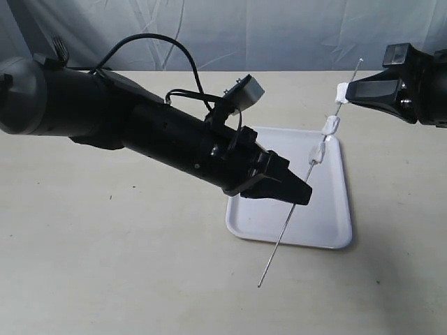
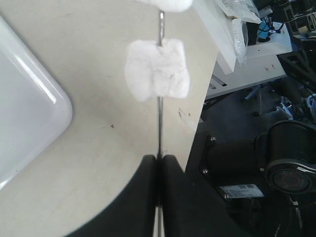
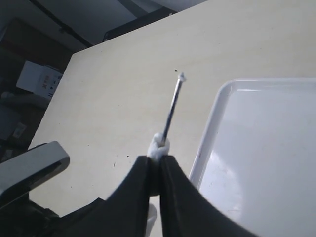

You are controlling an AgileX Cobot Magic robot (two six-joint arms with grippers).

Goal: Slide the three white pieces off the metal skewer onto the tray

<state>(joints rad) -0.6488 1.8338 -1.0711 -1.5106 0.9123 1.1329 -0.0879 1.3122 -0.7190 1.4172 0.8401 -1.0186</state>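
Note:
The metal skewer (image 1: 293,209) slants up over the white tray (image 1: 328,216), its lower tip well above the table in front of the tray. Three white pieces sit on its upper half: the top one (image 1: 341,91), the middle one (image 1: 331,125) and the lowest one (image 1: 319,151). My left gripper (image 1: 302,192) is shut on the bare rod below them; the left wrist view shows the skewer (image 2: 159,123) leaving the closed left gripper (image 2: 159,158) toward a white piece (image 2: 157,69). My right gripper (image 1: 350,91) is shut on the top piece (image 3: 159,145), with the skewer tip (image 3: 173,106) poking out past it.
The tray's rim (image 3: 210,133) lies beside the right gripper. A light curtain (image 1: 244,35) closes off the back of the beige table (image 1: 126,244). Beyond the table edge (image 2: 200,118) are a black machine and clutter.

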